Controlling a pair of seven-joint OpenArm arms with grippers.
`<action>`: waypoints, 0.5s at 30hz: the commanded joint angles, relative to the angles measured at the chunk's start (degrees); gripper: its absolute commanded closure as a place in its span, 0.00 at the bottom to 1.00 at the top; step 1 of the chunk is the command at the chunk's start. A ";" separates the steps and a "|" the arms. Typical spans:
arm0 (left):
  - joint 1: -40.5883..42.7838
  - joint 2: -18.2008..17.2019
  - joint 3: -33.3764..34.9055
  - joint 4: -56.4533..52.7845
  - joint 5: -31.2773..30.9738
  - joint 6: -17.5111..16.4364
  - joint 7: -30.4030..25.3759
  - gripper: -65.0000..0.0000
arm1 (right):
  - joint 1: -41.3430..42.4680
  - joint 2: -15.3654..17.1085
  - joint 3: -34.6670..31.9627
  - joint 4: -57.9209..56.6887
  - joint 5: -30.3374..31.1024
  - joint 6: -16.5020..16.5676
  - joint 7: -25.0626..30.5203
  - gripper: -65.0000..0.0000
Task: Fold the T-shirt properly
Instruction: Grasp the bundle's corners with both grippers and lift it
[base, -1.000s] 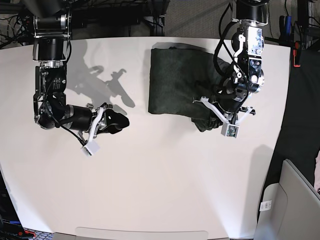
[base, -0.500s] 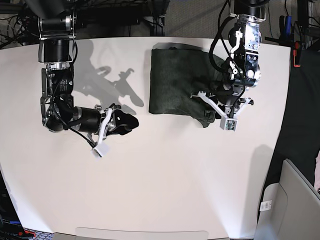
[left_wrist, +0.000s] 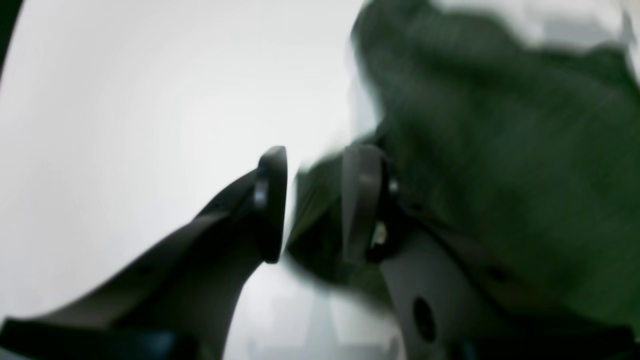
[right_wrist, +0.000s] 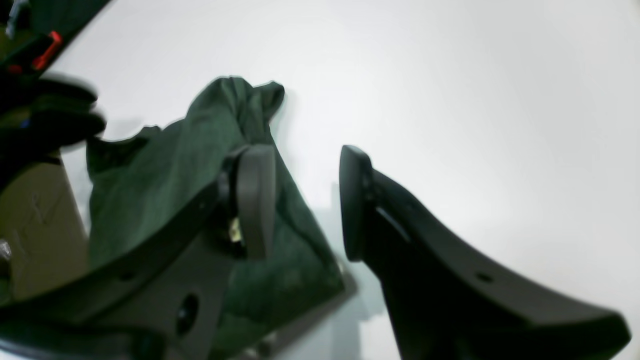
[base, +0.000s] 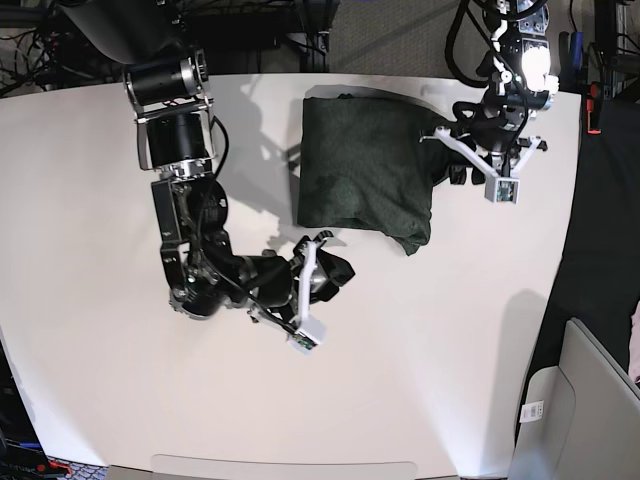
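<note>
- On the table's (base: 120, 400) far half you have the T-shirt (base: 362, 170), folded into a dark green block with a bunched corner at its near right.
- Your left gripper (base: 478, 158) sits just beside the shirt's right edge. In its wrist view the jaws stand apart with a gap, and blurred green cloth lies behind and around the right finger (left_wrist: 361, 200). You cannot tell from that blur whether cloth sits between them, so the grip stays unclear.
- Your right gripper (base: 333, 270) hangs over bare table just in front of the shirt's near edge. Its wrist view shows the jaws parted with nothing between them.
- From that same view the shirt (right_wrist: 200, 170) lies behind the left finger (right_wrist: 255, 200).
</note>
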 joint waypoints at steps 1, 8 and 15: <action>1.01 -0.45 -0.06 0.95 0.05 -0.10 -1.04 0.79 | 1.70 -1.13 -0.08 0.21 -0.56 0.34 1.11 0.70; 5.41 0.69 -0.06 1.03 0.05 -0.10 -0.95 0.88 | 1.26 -4.12 -1.92 -0.41 -12.52 0.34 0.84 0.74; 7.87 0.87 0.11 0.68 -0.04 -0.10 -0.86 0.94 | -0.06 -4.29 -11.24 -0.50 -20.26 0.34 1.20 0.84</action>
